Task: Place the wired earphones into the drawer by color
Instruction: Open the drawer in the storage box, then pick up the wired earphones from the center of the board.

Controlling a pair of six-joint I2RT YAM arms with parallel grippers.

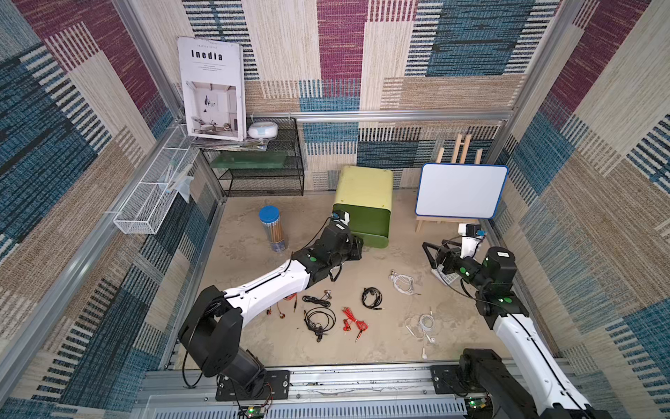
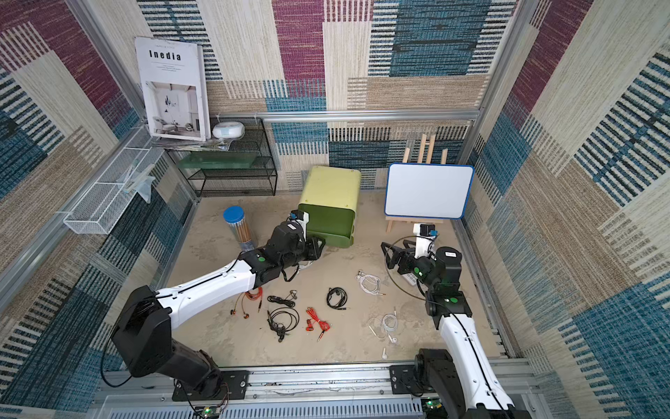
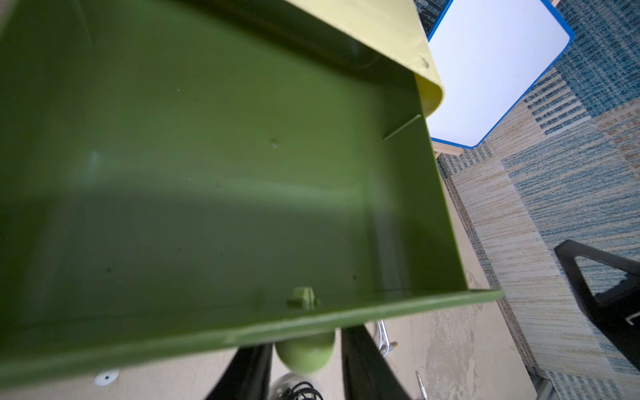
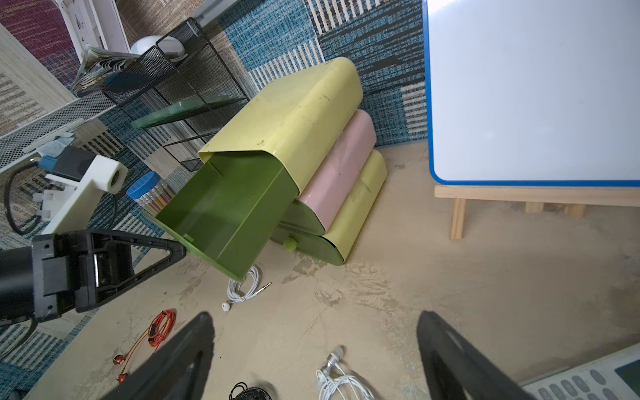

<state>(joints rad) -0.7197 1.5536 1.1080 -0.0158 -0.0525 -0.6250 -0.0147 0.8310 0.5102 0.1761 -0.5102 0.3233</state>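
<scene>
Green drawer [image 3: 207, 173] open, left jaws slightly apart astride its knob [image 3: 304, 353]: best widen before backing straight off; right jaws gape empty.

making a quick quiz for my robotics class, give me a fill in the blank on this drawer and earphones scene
1. The pulled-out top drawer is ___ inside.
2. The drawer unit's middle shell is coloured ___.
3. The left gripper straddles the drawer's round green ___.
4. The right gripper is ___, holding nothing.
Missing words: empty; pink; knob; open.
</scene>
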